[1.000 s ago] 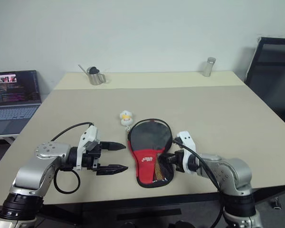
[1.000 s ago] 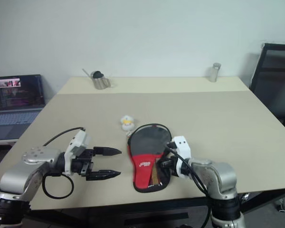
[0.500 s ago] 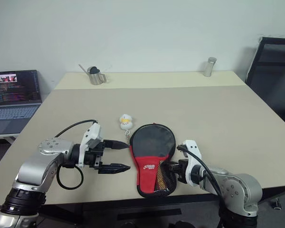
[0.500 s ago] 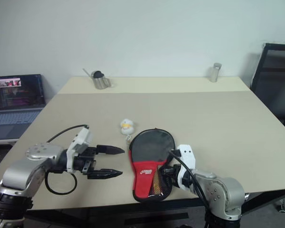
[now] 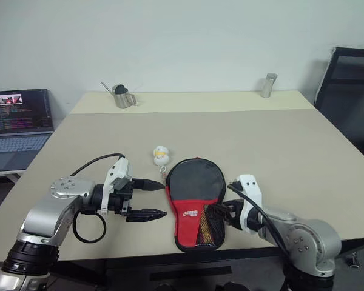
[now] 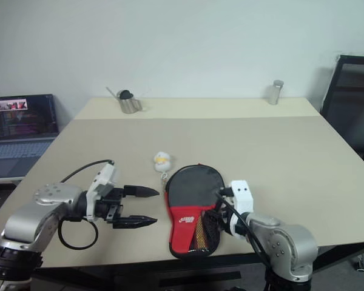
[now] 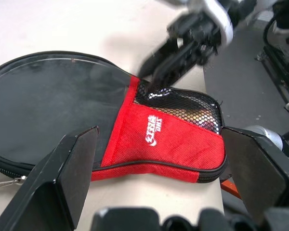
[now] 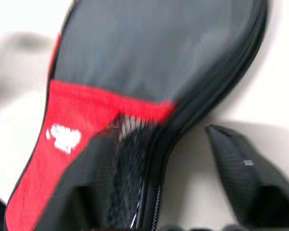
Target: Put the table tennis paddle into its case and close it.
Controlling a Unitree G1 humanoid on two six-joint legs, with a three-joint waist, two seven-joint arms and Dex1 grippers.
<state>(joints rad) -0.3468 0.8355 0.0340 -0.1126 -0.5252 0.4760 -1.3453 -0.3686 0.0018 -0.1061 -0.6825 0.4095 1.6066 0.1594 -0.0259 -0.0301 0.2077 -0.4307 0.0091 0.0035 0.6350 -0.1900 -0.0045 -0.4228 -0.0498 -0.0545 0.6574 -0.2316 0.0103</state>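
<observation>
The case (image 5: 193, 193) lies flat near the table's front edge, its black rounded head pointing away from me and its red end with the white logo (image 7: 153, 136) and mesh pocket (image 7: 183, 108) toward me. The table tennis paddle is hidden. My right gripper (image 5: 218, 213) is open at the case's right side by the mesh pocket. In the right wrist view one finger (image 8: 94, 185) lies over the mesh and the other (image 8: 241, 175) over bare table. My left gripper (image 5: 163, 197) hangs open just left of the case, pointing at it, with nothing between its fingers.
A small yellow and white duck charm (image 5: 161, 154) lies just beyond the case, close to its head. A metal watering can (image 5: 121, 97) and a metal shaker (image 5: 267, 85) stand at the far edge. A laptop (image 5: 18, 124) is off to the left and a black chair (image 5: 352, 91) to the right.
My right gripper was shut at the case's right edge; it is now open and a little farther right. The case's head lies flatter than a second ago. The left arm has kept still.
</observation>
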